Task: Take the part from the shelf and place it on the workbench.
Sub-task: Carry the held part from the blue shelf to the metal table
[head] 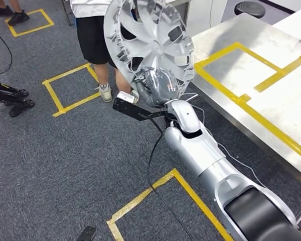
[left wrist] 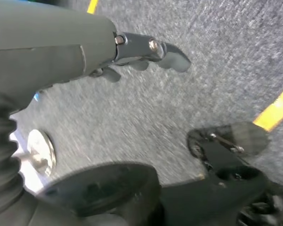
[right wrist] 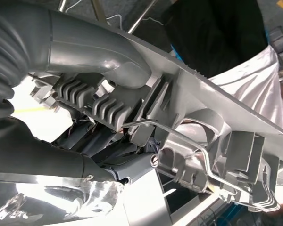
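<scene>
The part is a silver wheel cover [head: 151, 42] with spokes and a wire ring on its back. My right hand [head: 158, 86] grips its lower rim and holds it upright in the air, left of the workbench [head: 255, 75]. Up close, the thick grey thumb [right wrist: 97, 52] presses on the cover's [right wrist: 211, 117] ribbed back side while the darker fingers [right wrist: 108, 146] clamp from the other side. My left hand [left wrist: 147, 52] hangs over the grey carpet with its fingers stretched out and nothing in it.
A person in black shorts [head: 94, 40] stands right behind the wheel cover. The steel workbench carries yellow tape lines [head: 232, 93]. Yellow tape squares [head: 65, 90] mark the carpet. A black stand's feet [head: 12, 98] lie at the left, and a black stool [head: 249, 7] stands at the back.
</scene>
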Controlling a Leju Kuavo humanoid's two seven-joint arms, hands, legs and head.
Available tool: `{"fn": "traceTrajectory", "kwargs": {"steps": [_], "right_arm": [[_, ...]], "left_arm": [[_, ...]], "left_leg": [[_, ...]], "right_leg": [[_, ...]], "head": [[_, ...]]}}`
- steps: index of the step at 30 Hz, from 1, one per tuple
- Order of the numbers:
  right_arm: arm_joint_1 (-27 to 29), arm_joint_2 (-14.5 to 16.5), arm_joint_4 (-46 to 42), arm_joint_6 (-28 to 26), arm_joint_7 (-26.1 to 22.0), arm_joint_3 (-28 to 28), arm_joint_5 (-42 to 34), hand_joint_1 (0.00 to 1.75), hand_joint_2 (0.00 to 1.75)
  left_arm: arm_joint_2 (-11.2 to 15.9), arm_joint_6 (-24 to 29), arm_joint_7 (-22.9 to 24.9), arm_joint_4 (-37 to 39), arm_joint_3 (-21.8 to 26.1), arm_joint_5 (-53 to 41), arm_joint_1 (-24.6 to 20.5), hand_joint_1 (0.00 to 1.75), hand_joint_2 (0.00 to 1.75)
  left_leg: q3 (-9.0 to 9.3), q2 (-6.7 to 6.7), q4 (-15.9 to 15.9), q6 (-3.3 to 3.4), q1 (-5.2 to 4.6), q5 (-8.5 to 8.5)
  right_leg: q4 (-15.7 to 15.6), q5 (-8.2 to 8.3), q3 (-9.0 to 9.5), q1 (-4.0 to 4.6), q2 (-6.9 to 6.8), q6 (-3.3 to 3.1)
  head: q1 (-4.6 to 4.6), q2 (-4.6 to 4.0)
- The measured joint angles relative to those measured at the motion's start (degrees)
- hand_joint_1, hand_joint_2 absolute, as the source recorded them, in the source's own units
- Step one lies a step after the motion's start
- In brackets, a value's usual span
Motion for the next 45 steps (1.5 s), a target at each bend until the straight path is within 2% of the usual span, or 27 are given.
{"fn": "traceTrajectory", "kwargs": {"steps": [2, 4, 6, 8, 9, 10, 11, 13, 15, 17, 19, 21, 23, 24, 25, 26, 28, 30, 32, 33, 35, 37, 39, 40, 41, 43, 45], "right_arm": [[-0.1, -0.1, 0.1, 0.0, 0.0, 0.0, 0.0, 1.75, 1.75], [-0.1, -0.2, 0.2, 0.1, 0.0, 0.0, 0.0, 1.75, 1.75], [-0.1, -0.2, 0.2, 0.1, 0.0, 0.1, 0.0, 1.75, 1.75], [-0.1, -0.3, 0.2, 0.1, 0.0, 0.3, 0.0, 1.75, 1.75], [-0.1, -0.3, 0.2, 0.1, 0.0, 0.3, 0.0, 1.75, 1.75], [-0.1, -0.3, 0.2, 0.1, 0.0, 0.3, 0.0, 1.75, 1.75], [-0.2, -0.3, 0.2, 0.1, 0.0, 0.3, 0.0, 1.75, 1.75], [-0.4, -0.3, 0.2, 0.1, 0.0, 0.3, 0.0, 1.75, 1.75], [-0.7, -0.4, 0.2, 0.2, 0.0, 0.3, 0.0, 1.75, 1.75], [-0.9, -0.5, 0.2, 0.2, 0.0, 0.3, 0.0, 1.75, 1.75], [-0.9, -0.6, 0.2, 0.2, 0.0, 0.3, 0.0, 1.75, 1.75], [-0.9, -0.5, 0.2, 0.2, 0.0, 0.3, 0.0, 1.75, 1.75], [-0.9, -0.5, 0.2, 0.2, 0.0, 0.4, 0.0, 1.75, 1.75], [-0.8, -0.5, 0.3, 0.3, 0.0, 0.4, 0.0, 1.75, 1.75], [-0.8, -0.5, 0.3, 0.3, 0.0, 0.4, 0.0, 1.75, 1.75], [-0.8, -0.5, 0.3, 0.3, 0.0, 0.4, 0.0, 1.75, 1.75], [-0.9, -0.5, 0.4, 0.3, 0.0, 0.4, 0.0, 1.75, 1.75], [-1.1, -0.4, 0.4, 0.4, 0.0, 0.5, 0.0, 1.75, 1.75], [-1.1, -0.5, 0.5, 0.4, 0.0, 0.5, 0.0, 1.75, 1.75], [-1.1, -0.6, 0.6, 0.4, 0.0, 0.5, 0.0, 1.75, 1.75], [-1.0, -0.7, 0.7, 0.4, 0.0, 0.5, 0.0, 1.75, 1.75], [-1.0, -0.7, 0.7, 0.4, -0.1, 0.6, 0.0, 1.75, 1.75], [-0.9, -0.8, 0.8, 0.4, -0.1, 0.7, 0.1, 1.75, 1.75], [-0.9, -0.8, 0.8, 0.4, -0.1, 0.7, 0.0, 1.75, 1.75], [-0.9, -0.8, 0.8, 0.4, -0.1, 0.7, 0.0, 1.75, 1.75], [-0.9, -0.8, 0.9, 0.4, -0.1, 0.7, 0.0, 1.75, 1.75], [-1.0, -0.7, 0.9, 0.4, -0.1, 0.7, 0.0, 1.75, 1.75]], "left_arm": [[0.1, 0.0, 0.0, 0.0, 0.0, -0.1, -0.1, 0.00, 1.75], [0.1, 0.1, 0.1, 0.0, 0.0, -0.1, -0.2, 0.00, 1.75], [0.1, 0.0, 0.1, 0.0, 0.0, -0.1, -0.1, 0.00, 1.75], [0.1, 0.0, 0.1, 0.0, 0.0, -0.2, 0.1, 0.00, 1.75], [0.2, 0.0, 0.1, 0.0, 0.0, -0.2, 0.1, 0.00, 1.75], [0.2, 0.0, 0.1, 0.0, 0.0, -0.2, 0.1, 0.00, 1.75], [0.2, 0.0, 0.2, 0.0, 0.0, -0.2, 0.1, 0.00, 1.75], [0.2, 0.0, 0.2, 0.0, 0.0, -0.3, 0.1, 0.00, 1.75], [0.2, 0.0, 0.2, 0.0, 0.0, -0.3, 0.1, 0.00, 1.75], [0.2, 0.0, 0.2, 0.0, 0.0, -0.3, 0.0, 0.00, 1.75], [0.2, 0.0, 0.3, 0.0, 0.0, -0.3, -0.2, 0.00, 1.75], [0.2, 0.0, 0.3, 0.0, 0.0, -0.3, -0.3, 0.00, 1.75], [0.2, 0.0, 0.2, 0.0, 0.0, -0.2, -0.2, 0.00, 1.75], [0.2, 0.0, 0.2, 0.0, 0.0, -0.2, -0.3, 0.00, 1.75], [0.2, 0.0, 0.2, 0.0, 0.0, -0.2, -0.4, 0.00, 1.75], [0.2, 0.0, 0.2, 0.0, 0.0, -0.2, -0.4, 0.00, 1.75], [0.2, 0.0, 0.3, 0.0, 0.0, -0.3, -0.4, 0.00, 1.75], [0.1, 0.0, 0.3, 0.0, 0.0, -0.3, -0.3, 0.00, 1.75], [0.1, -0.1, 0.3, 0.0, 0.0, -0.2, -0.3, 0.00, 1.75], [0.1, -0.1, 0.3, 0.0, 0.0, -0.2, -0.4, 0.00, 1.75], [0.0, -0.1, 0.3, 0.0, 0.0, -0.2, -0.4, 0.00, 1.75], [0.0, -0.1, 0.3, 0.0, 0.0, -0.2, -0.2, 0.00, 1.75], [0.0, -0.1, 0.3, 0.0, 0.0, -0.2, 0.0, 0.00, 1.75], [0.0, -0.1, 0.3, 0.0, 0.0, -0.2, 0.1, 0.00, 1.75], [0.0, -0.1, 0.3, 0.0, 0.0, -0.2, 0.1, 0.00, 1.75], [-0.1, -0.1, 0.3, 0.0, 0.0, -0.2, 0.1, 0.00, 1.75], [-0.1, -0.1, 0.3, 0.0, 0.0, -0.2, 0.1, 0.00, 1.75]], "left_leg": [[0.09, 1.01, -0.3, 0.93, -0.15, 0.01], [0.23, 2.10, -0.5, 1.76, -0.21, 0.18], [0.32, 3.20, -0.6, 2.26, -0.45, 0.11], [0.39, 4.51, -0.5, 2.48, -0.69, -0.02], [0.47, 5.14, -0.5, 2.54, -0.77, -0.12], [0.62, 5.75, -0.5, 2.54, -0.83, -0.23], [0.83, 6.32, -0.5, 2.47, -0.87, -0.39], [1.23, 7.35, -0.5, 2.10, -1.17, -0.78], [1.48, 8.31, -0.5, 1.58, -1.51, -1.03], [1.80, 9.24, -0.7, 0.96, -1.49, -1.19], [1.43, 7.90, 0.5, 0.38, -1.17, -2.32], [-1.31, 5.27, 5.9, 0.03, -0.94, -5.19], [-5.44, 4.32, 13.3, -0.18, -0.94, -7.77], [-6.74, 4.24, 15.2, -0.23, -0.93, -7.72], [-6.98, 4.17, 15.0, -0.23, -0.89, -6.59], [-6.05, 3.91, 12.5, -0.21, -0.82, -4.53], [-2.66, 1.60, 4.9, -0.30, -0.36, -0.59], [-0.57, -0.46, 0.4, -0.05, -0.05, 0.41], [-0.34, 0.06, -0.2, 0.74, -0.18, 0.11], [-0.27, 0.66, -0.4, 1.16, -0.23, 0.17], [-0.09, 1.85, -0.5, 1.92, -0.29, 0.30], [0.06, 3.04, -0.5, 2.33, -0.52, 0.18], [0.24, 4.47, -0.5, 2.49, -0.63, -0.02], [0.39, 5.14, -0.5, 2.51, -0.64, -0.14], [0.60, 5.77, -0.5, 2.44, -0.64, -0.30], [1.11, 6.86, -0.5, 2.06, -0.80, -0.74], [1.49, 7.86, -0.5, 1.53, -1.17, -1.07]], "right_leg": [[-0.3, 0.24, -0.35, -0.27, 0.49, 0.74], [1.8, -1.02, -1.52, -0.07, -2.07, 1.13], [8.5, -4.35, -4.70, 0.23, -5.62, 1.28], [15.2, -6.78, -7.95, 0.24, -6.80, 1.33], [16.0, -6.62, -8.34, 0.24, -6.97, 1.27], [14.5, -5.45, -7.49, 0.27, -7.13, 1.16], [11.0, -3.65, -5.55, 0.34, -7.65, 0.99], [3.4, -1.09, -1.31, 0.84, -9.80, 0.52], [0.3, -0.63, 0.27, 1.30, -10.57, -0.04], [0.1, -0.42, 0.16, 1.28, -9.10, -0.66], [-0.2, -0.18, 0.29, 0.96, -7.80, -1.26], [-0.3, -0.04, 0.41, 0.64, -6.62, -1.68], [-0.3, -0.03, 0.41, 0.57, -5.30, -1.88], [-0.3, -0.03, 0.43, 0.56, -4.55, -1.90], [-0.3, -0.02, 0.47, 0.51, -3.78, -1.87], [-0.3, -0.02, 0.53, 0.40, -2.98, -1.77], [-0.1, -0.06, 0.39, 0.20, -1.35, -1.24], [0.1, 0.01, -0.16, 0.08, 0.00, -0.45], [-0.2, 0.30, -0.56, -0.13, 1.08, 0.26], [-0.1, 0.22, -0.74, -0.15, 0.73, 0.51], [2.7, -1.56, -2.15, 0.10, -2.22, 0.80], [9.8, -5.15, -5.36, 0.38, -5.66, 0.94], [15.6, -7.00, -8.04, 0.38, -6.79, 1.06], [15.6, -6.43, -7.99, 0.38, -7.04, 1.06], [13.4, -4.94, -6.74, 0.38, -7.35, 1.02], [5.5, -1.68, -2.37, 0.69, -9.28, 0.83], [0.8, -0.48, 0.16, 1.05, -10.56, 0.32]], "head": [[-0.08, 0.00], [0.29, 0.00], [0.68, 0.00], [0.70, 0.01], [0.72, 0.01], [0.71, 0.01], [0.72, 0.00], [0.68, -0.01], [0.63, -0.01], [0.65, 0.00], [0.58, 0.00], [0.32, 0.00], [0.11, 0.00], [0.08, -0.01], [0.08, -0.01], [0.09, -0.01], [0.03, -0.01], [-0.04, 0.00], [-0.09, 0.01], [-0.07, 0.01], [0.32, 0.01], [0.68, -0.01], [0.69, 0.00], [0.70, 0.00], [0.70, 0.00], [0.72, -0.01], [0.63, 0.01]]}}
